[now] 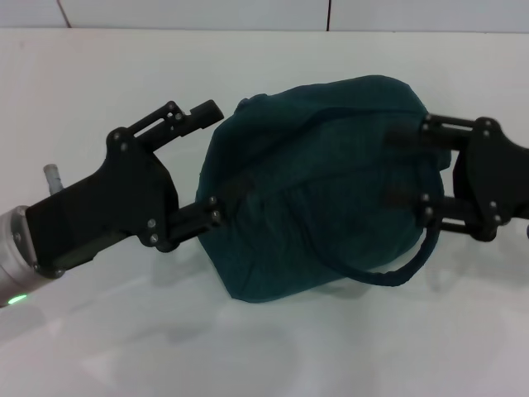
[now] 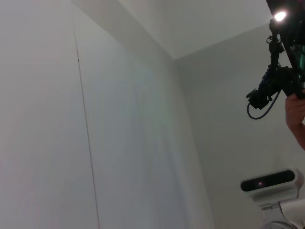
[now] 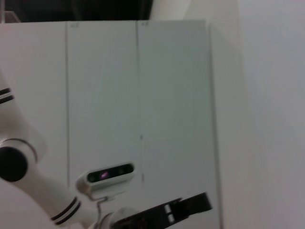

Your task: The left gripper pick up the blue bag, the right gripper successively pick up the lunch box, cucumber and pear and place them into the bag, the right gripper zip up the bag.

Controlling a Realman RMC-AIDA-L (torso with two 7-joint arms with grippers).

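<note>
White table (image 1: 99,347) fills the head view, with a pale wall at twelve o'clock behind it. Sitting in the middle is the blue bag (image 1: 322,190), lumpy and round, looking closed on top. The left gripper (image 1: 202,161) comes in from nine o'clock. One of its fingers ends just short of the bag's left edge and the other hovers above the bag's side lower down, so its jaws are spread wide and the bag's edge sits below them. It is open above the bag, not holding it. The right gripper (image 1: 405,165) comes in from three o'clock, and its two fingers hover above the bag, a little apart, one higher and one lower. It may be after the zipper, but I cannot see the zipper pull. A loop handle (image 1: 397,269) hangs out at five o'clock, under the right gripper, and could get in the way. I see no lunch box, cucumber or pear, so they are probably inside the bag. Both wrist views show mostly walls, with a small camera (image 2: 268,183) and robot arm parts.
</note>
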